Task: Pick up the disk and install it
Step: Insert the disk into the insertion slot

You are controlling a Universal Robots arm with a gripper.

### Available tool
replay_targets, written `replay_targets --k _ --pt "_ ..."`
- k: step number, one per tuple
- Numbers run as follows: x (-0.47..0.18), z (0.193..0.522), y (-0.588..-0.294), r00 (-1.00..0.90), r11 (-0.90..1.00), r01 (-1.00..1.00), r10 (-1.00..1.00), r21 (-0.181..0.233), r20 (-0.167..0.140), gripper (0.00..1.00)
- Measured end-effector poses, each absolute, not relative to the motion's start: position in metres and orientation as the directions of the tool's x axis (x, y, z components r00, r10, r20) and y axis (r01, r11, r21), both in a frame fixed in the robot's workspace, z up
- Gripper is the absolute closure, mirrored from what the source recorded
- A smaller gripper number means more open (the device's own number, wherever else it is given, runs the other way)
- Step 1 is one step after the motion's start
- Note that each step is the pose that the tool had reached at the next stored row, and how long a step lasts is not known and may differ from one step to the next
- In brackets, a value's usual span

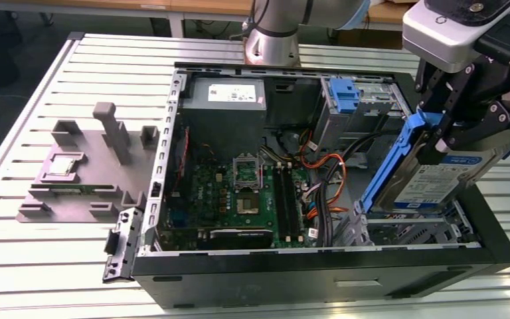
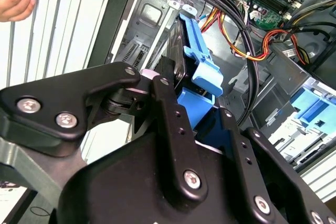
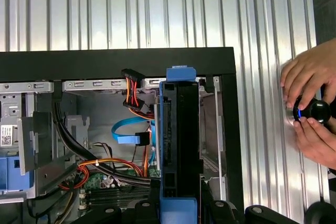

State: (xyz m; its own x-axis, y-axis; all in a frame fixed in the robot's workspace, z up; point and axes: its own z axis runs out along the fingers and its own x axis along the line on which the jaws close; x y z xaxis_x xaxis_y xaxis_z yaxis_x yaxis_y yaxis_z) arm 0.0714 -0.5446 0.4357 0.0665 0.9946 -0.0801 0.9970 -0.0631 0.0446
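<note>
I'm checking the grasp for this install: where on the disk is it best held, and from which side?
Probably by its upper end, coming from above, as the gripper has it. The disk stands on edge, tilted, over the drive bay, so a hold at the top leaves its lower end and most of the blue caddy free.

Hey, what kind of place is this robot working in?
Probably a robotics lab bench for computer assembly: an open computer case lies on a slotted metal table, the gripper holds the disk over one corner, and a person's hands hold a black knob nearby.
</note>
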Motion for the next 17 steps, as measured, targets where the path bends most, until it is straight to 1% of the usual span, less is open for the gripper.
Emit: replay_targets --k 17 --pt "0.0714 0.4325 -0.5446 0.062 -0.059 0.997 0.995 0.045 -0.080 0.63"
